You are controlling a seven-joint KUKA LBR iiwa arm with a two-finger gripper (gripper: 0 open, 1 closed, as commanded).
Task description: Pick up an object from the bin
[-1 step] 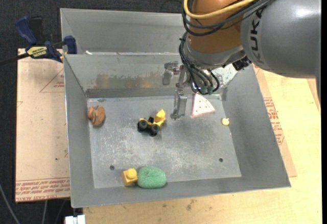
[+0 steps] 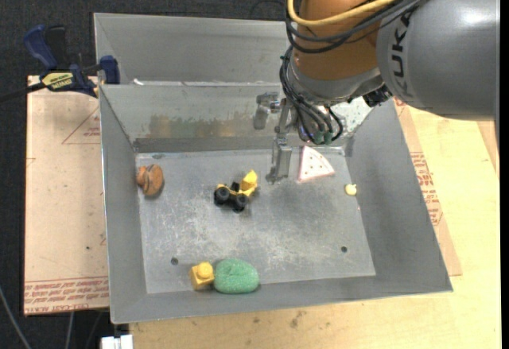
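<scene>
The grey metal bin (image 2: pixel 119 180) is the largest thing here. The arm (image 2: pixel 445 45) comes in over its back right part. Its tool (image 2: pixel 278 168) hangs low near the back wall; whether it is released or clenched I cannot tell. Toward the front lies a green lump (image 2: pixel 237 277), with a yellow block (image 2: pixel 202 274) touching its left side. Just beside the tool, to its right, lies a white triangular piece (image 2: pixel 315 167) with a pink edge. A yellow-and-black toy vehicle (image 2: pixel 237 192) sits near the tool's left front. A brown lump (image 2: pixel 149 179) lies at the left, and a tiny yellow bit (image 2: pixel 351 190) at the right.
</scene>
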